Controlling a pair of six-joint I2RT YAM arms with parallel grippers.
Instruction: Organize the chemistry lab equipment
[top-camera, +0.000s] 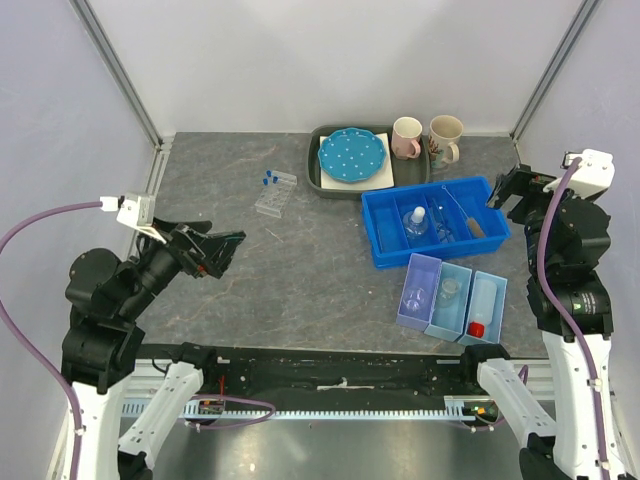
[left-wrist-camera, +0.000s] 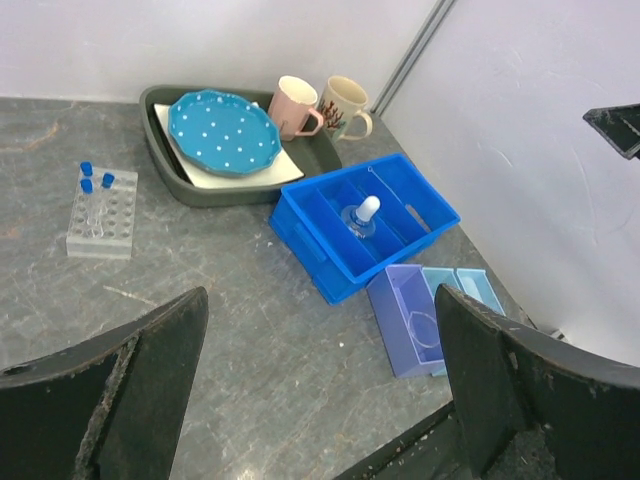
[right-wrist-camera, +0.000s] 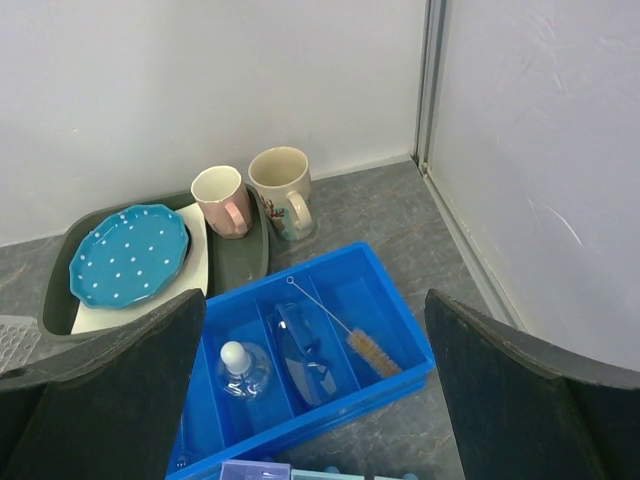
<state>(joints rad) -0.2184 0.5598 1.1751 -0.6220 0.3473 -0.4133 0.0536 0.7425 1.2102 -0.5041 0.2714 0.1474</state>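
Top external view: left gripper is seen over the bare near-left part of the grey table, jaws spread wide, nothing between them. This is matched by the left wrist view, where only table and distant items are framed by the fingers. Right gripper is held just off the right end of the blue divided tray, likewise wide and empty. Inside that tray, in separate compartments, a white-stoppered flask, some clear glass pieces too indistinct to identify, and a tube brush lying diagonally are seen. Three small bins are lined up touching side by side just in front of the tray: a lilac bin holding a clear flask, a light-blue bin holding a small glass item, and a second light-blue bin holding a red-capped bottle laid flat. A clear test-tube rack is placed alone mid-table, well apart from the tray, with blue-capped tubes upright at its far end. Behind it to the right, a dark tray is loaded with a blue dotted plate and a pink mug, with a cream mug on the table beside it.
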